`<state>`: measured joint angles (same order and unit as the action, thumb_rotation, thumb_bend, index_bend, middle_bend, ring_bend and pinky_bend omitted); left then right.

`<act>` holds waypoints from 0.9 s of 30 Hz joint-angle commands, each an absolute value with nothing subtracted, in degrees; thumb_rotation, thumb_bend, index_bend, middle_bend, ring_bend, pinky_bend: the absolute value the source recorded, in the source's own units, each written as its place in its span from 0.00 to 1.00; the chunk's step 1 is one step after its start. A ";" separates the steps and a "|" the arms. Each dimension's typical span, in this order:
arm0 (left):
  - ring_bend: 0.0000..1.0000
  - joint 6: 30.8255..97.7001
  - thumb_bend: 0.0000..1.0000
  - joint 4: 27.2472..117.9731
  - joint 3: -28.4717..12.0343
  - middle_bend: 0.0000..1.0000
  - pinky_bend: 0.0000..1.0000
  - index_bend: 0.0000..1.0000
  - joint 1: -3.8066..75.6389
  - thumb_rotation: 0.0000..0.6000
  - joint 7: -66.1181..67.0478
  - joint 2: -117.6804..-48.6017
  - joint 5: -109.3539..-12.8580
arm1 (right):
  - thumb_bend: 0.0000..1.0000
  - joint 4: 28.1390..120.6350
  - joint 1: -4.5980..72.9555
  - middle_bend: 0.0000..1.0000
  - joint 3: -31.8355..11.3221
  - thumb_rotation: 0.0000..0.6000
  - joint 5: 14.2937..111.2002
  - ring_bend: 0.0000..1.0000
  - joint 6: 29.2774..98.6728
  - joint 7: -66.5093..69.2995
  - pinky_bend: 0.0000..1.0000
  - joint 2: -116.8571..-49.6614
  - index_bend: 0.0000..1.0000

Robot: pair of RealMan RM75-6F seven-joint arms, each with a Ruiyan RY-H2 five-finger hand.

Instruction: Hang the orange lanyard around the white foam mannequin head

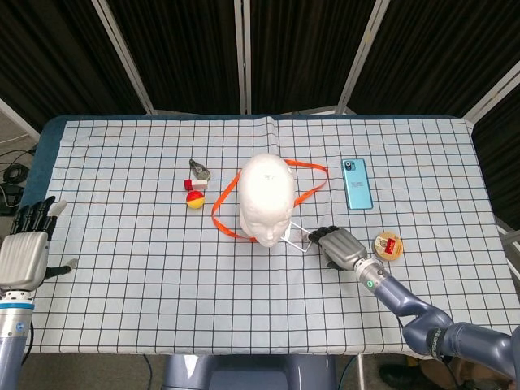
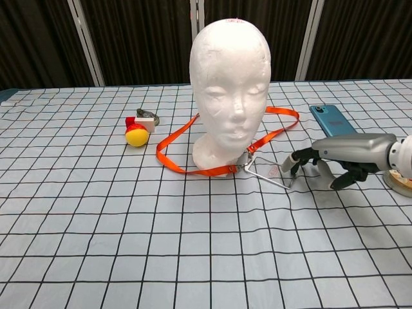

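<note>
The white foam mannequin head [image 1: 266, 197] [image 2: 230, 84] stands upright mid-table. The orange lanyard [image 1: 221, 203] [image 2: 177, 167] lies flat on the cloth, looped around the head's base. Its clear badge holder [image 1: 299, 233] [image 2: 267, 169] sits in front of the base, tipped up on its right side. My right hand [image 1: 341, 246] [image 2: 338, 154] reaches in from the right, and its fingertips [image 2: 291, 164] touch the holder's right corner. At the table's left edge, far from the head, my left hand [image 1: 24, 253] hovers with fingers spread and nothing in it; the chest view does not show it.
A blue phone [image 1: 356, 184] [image 2: 331, 120] lies behind my right hand. A small round object [image 1: 387, 245] [image 2: 402, 180] sits just to that hand's right. A yellow-and-red ball [image 1: 195, 201] [image 2: 136, 136] and a metal clip [image 1: 198, 171] lie left of the head.
</note>
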<state>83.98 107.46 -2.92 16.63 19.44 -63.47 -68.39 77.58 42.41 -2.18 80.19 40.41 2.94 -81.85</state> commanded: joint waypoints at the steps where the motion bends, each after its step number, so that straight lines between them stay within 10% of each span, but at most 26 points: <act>1: 0.00 83.82 0.00 107.46 -2.98 0.00 0.00 0.00 16.56 1.00 19.54 -63.59 -68.48 | 1.00 78.89 42.02 0.24 -1.12 1.00 82.13 0.17 41.57 3.08 0.21 -80.85 0.23; 27: 0.00 82.04 0.00 107.95 -4.35 0.00 0.00 0.00 15.19 1.00 20.09 -63.77 -69.55 | 1.00 95.39 41.95 0.26 8.24 1.00 95.09 0.18 44.22 3.73 0.23 -71.22 0.25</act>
<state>82.05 107.94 -4.34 15.20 20.10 -63.77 -69.55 95.18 42.13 8.33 94.67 43.31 3.54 -71.44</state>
